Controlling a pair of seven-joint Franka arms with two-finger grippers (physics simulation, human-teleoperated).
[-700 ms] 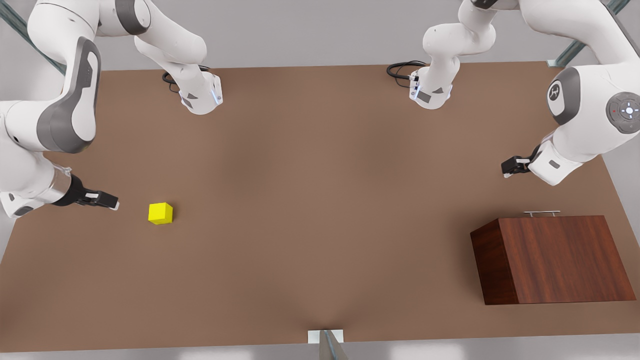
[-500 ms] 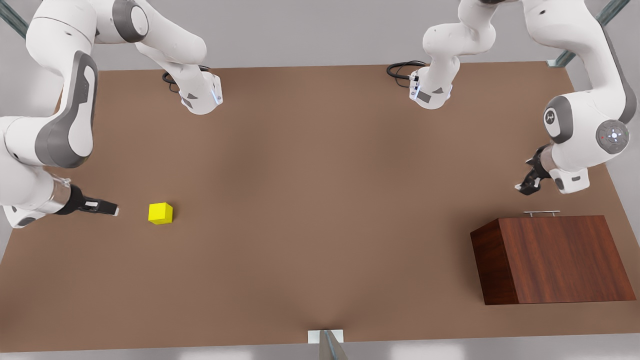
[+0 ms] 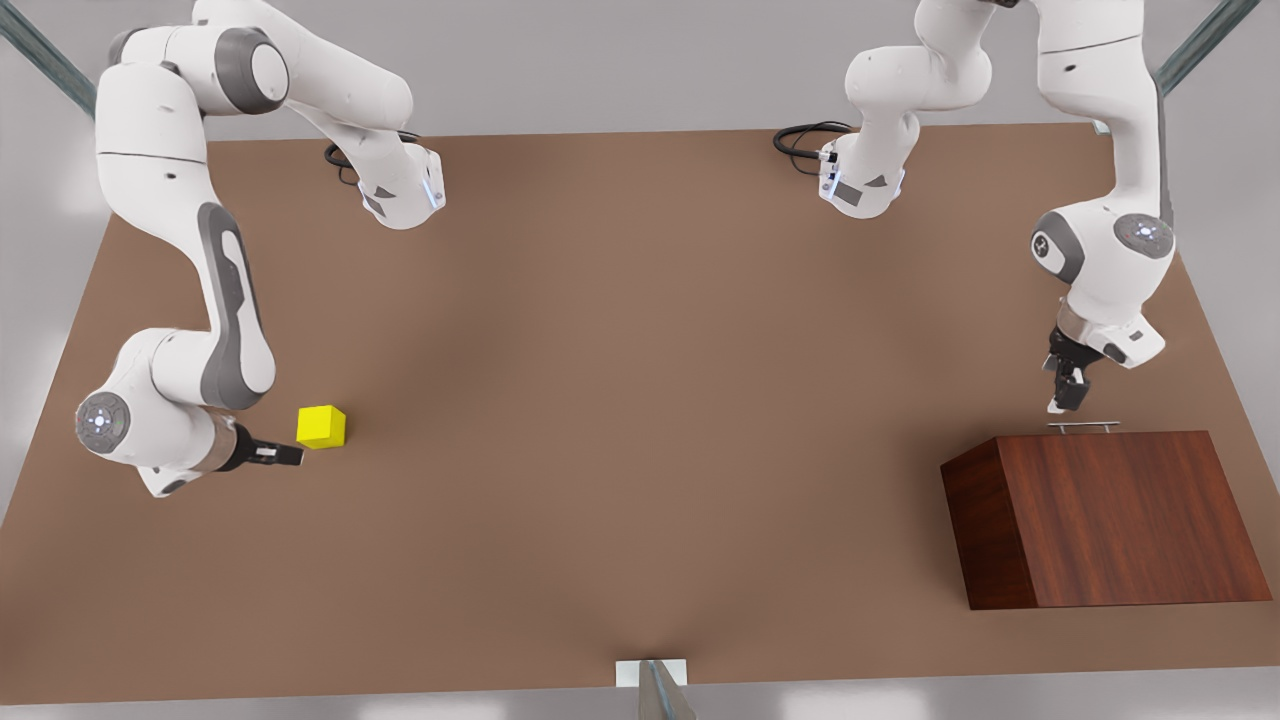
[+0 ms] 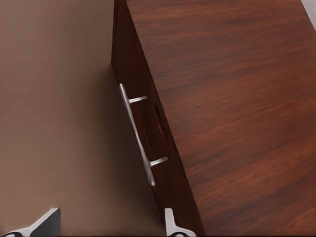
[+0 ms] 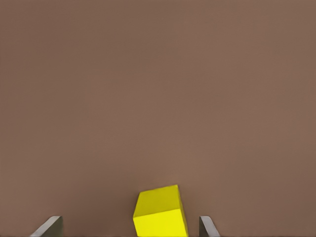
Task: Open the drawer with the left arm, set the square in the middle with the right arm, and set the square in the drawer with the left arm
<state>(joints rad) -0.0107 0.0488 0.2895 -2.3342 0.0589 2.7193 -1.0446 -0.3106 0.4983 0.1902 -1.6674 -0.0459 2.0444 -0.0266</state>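
Note:
The yellow square point(image 3: 321, 426) sits on the table at the front view's left. My right gripper point(image 3: 287, 457) is low beside it, open, its tips close to the square's near corner. In the right wrist view the square point(image 5: 160, 215) lies between the spread fingertips point(image 5: 50, 226). The dark wood cabinet point(image 3: 1120, 515) stands at the front view's right with its drawer shut. My left gripper point(image 3: 1064, 396) hangs open just above and behind the silver handle point(image 3: 1083, 426). The left wrist view looks down on the handle point(image 4: 138, 133) and the drawer front point(image 4: 123, 49).
Both arm bases point(image 3: 400, 195) stand at the table's far edge with black cables point(image 3: 800, 140). A small white bracket point(image 3: 650, 672) sits at the near edge. Bare brown tabletop point(image 3: 640, 400) spans the middle between the square and the cabinet.
The right gripper has dropped and swung in close to the square. The left gripper has turned downward and moved to just above the drawer handle. The square and the cabinet have not moved.

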